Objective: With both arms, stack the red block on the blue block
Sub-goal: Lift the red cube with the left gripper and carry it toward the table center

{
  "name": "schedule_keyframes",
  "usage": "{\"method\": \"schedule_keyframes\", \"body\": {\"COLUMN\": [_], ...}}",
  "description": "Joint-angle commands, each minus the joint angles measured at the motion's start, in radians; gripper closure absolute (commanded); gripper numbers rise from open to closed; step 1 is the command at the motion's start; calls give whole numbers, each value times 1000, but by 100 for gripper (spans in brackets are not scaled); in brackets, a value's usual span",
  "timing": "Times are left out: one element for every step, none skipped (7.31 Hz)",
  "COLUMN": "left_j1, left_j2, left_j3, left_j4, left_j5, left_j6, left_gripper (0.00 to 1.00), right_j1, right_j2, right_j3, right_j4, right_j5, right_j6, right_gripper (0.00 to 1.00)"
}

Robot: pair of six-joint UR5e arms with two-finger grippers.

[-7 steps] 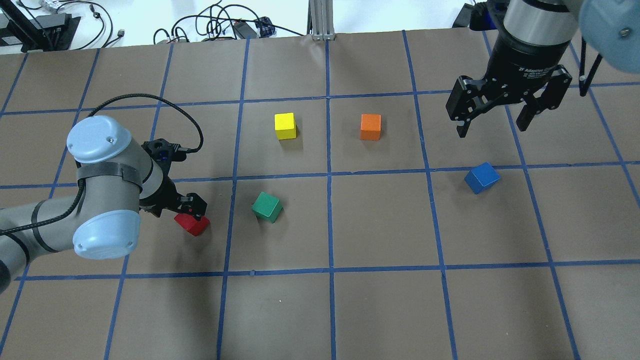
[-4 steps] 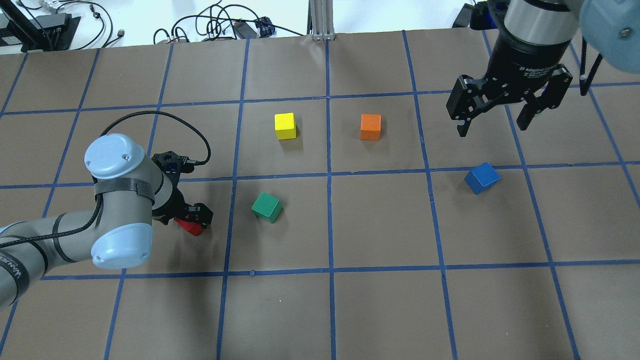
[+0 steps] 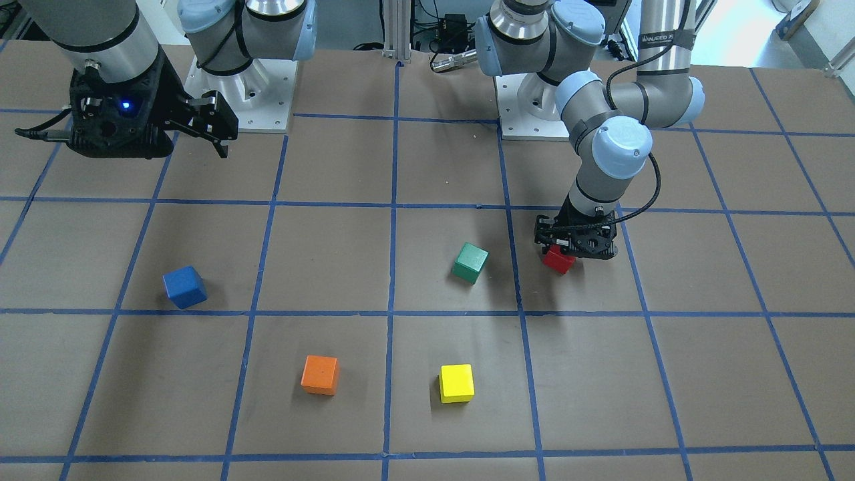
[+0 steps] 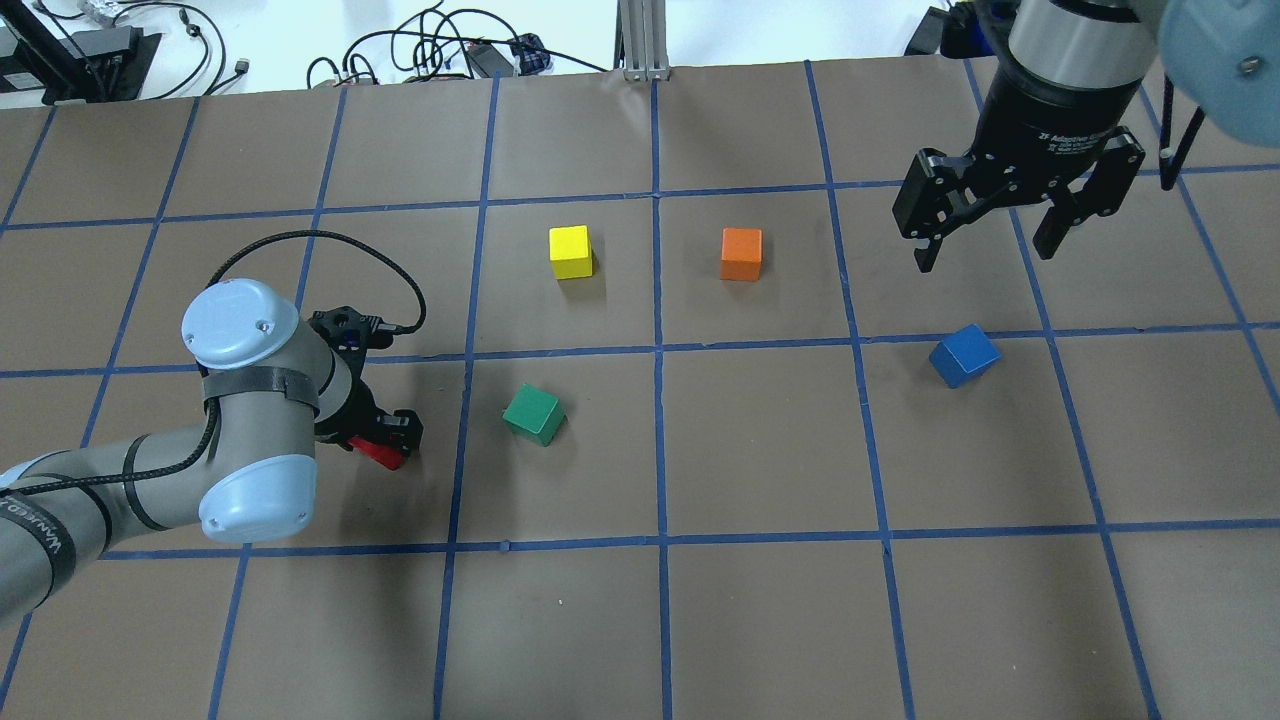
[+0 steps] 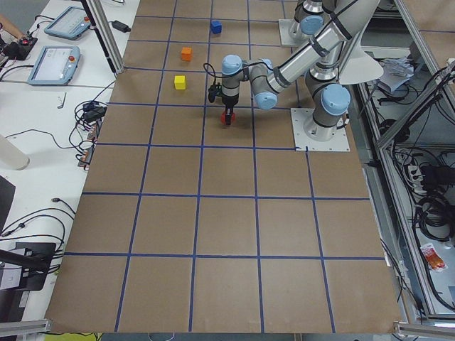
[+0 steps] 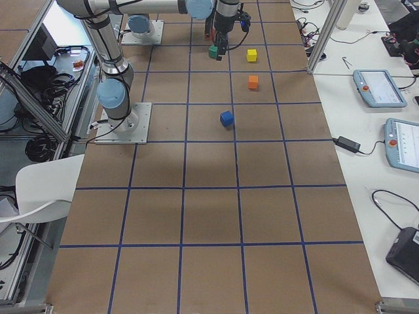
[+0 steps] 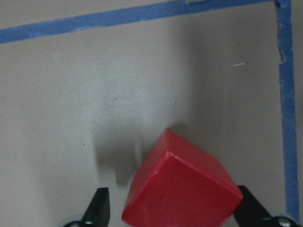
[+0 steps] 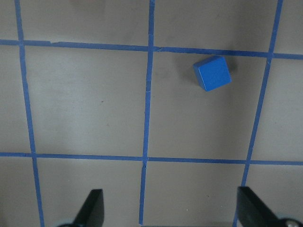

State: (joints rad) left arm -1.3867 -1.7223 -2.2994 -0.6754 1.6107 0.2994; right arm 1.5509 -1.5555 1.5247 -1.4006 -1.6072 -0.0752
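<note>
Front-facing view: the left gripper [image 3: 573, 250] straddles the red block [image 3: 558, 260], a matte cube on the table [image 3: 401, 267] near the green block [image 3: 470, 262]. Left wrist view: jaws spread wide, the block skewed between them, unclamped. Overhead view: the right gripper [image 4: 983, 258] hangs with jaws fully parted, empty, beyond the blue block [image 4: 964, 355].

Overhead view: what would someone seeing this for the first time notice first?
The left gripper draws the eye: it is low at the table's left side, open, with its fingers on either side of the red block. On the far right the right gripper hangs open, well clear of the blue block. A green cube, a yellow cube and an orange cube sit between them.
</note>
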Motion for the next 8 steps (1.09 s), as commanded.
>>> {"method": "schedule_keyframes", "body": {"left_j1": [-2,-15,-29,-61,-107,-168,-240,-312], "left_j2": [25,35,43,46,32,12,-17,-55], "left_j3": [12,37,73,137,231,320,380,420], "left_j4": [2,-12,-45,-129,-224,-272,-277,-273], "left_j5": [0,-8,-14,-12,-12,-11,-15,-17], "left_j6": [-26,-83,-114,-126,-191,-324,-441,-559], "left_gripper": [68,68,68,68,68,68,68,68], "right_j1": [0,0,0,0,0,0,0,0], "right_j2": [0,0,0,0,-2,0,0,0], "right_j3": [-1,-2,-2,-2,-2,-2,-2,-2], "right_j4": [-1,3,6,5,5,3,3,-1], "right_j5": [1,0,0,0,0,0,0,0], "right_j6": [0,0,0,0,0,0,0,0], "right_gripper": [0,0,0,0,0,0,0,0]}}
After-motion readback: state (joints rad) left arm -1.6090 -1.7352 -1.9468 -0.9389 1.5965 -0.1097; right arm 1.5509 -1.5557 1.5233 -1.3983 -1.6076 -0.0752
